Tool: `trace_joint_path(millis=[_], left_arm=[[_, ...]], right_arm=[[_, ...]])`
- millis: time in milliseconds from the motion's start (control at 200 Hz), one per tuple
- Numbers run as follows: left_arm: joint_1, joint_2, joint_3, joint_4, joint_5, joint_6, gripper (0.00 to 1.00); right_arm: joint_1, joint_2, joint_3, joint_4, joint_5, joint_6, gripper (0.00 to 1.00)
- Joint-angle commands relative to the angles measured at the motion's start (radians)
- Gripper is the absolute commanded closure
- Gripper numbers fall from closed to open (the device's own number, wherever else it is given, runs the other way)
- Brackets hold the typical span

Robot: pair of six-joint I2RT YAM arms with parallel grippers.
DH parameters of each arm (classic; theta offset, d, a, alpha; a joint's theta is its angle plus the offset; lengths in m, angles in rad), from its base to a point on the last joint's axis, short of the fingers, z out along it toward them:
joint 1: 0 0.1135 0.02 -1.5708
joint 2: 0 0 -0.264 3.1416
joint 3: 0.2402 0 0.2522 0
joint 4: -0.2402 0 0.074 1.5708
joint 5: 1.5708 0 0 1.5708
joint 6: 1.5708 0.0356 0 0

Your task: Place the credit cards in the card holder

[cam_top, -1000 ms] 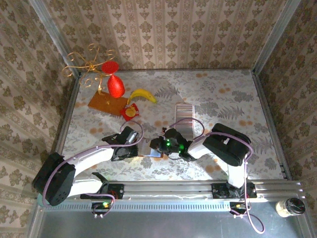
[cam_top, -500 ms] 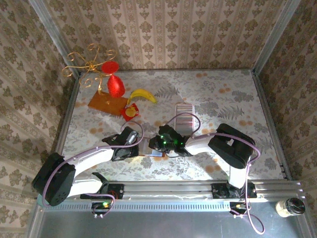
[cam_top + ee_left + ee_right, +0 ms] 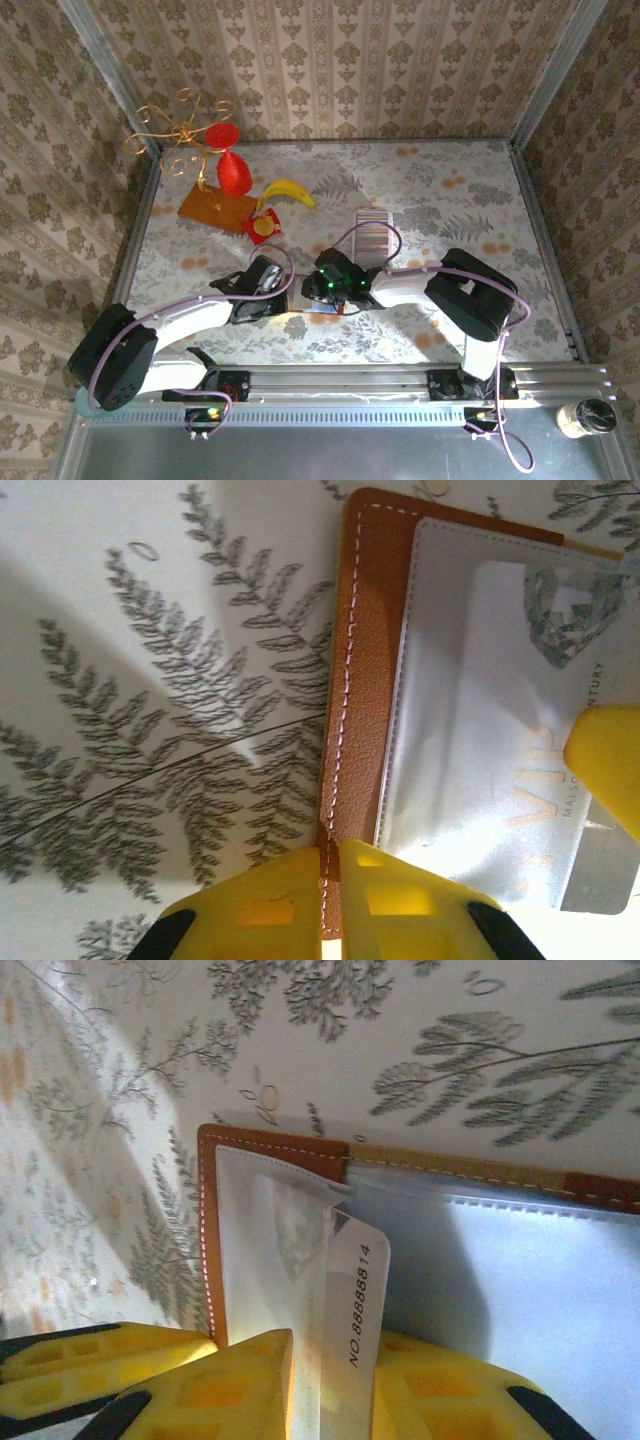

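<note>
The holder lies open at the near middle of the table, a little to the right of where it lay a second ago. Since then the right gripper has stayed almost in place over it. It now covers a little more of the card strip, which lies at 1 o'clock from the holder. One card is partly tucked into the holder's clear pocket and sits between the right gripper's jaws. They are not clamping it. The left gripper, at the holder's 9 o'clock side, is clenched on its brown leather edge.
</note>
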Motion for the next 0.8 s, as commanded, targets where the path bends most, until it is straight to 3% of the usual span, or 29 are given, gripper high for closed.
trace_joint_path(millis=[0,130,430,795], left_arm=[[-0.034,0.045,-0.051,0.043,0.152,-0.024,0.9],[-0.034,0.038,-0.057,0.043,0.157,-0.028,0.9],[-0.036,-0.021,-0.085,0.046,0.181,-0.07,0.89],[-0.038,-0.105,-0.113,-0.011,0.142,-0.094,0.87]], right_arm=[[0.012,-0.039,0.002,-0.165,0.061,-0.046,0.76],[0.015,-0.013,0.018,-0.148,0.031,-0.044,0.8],[0.038,0.039,0.094,-0.1,-0.013,-0.045,0.76],[0.038,-0.03,0.109,-0.348,0.098,-0.099,0.66]])
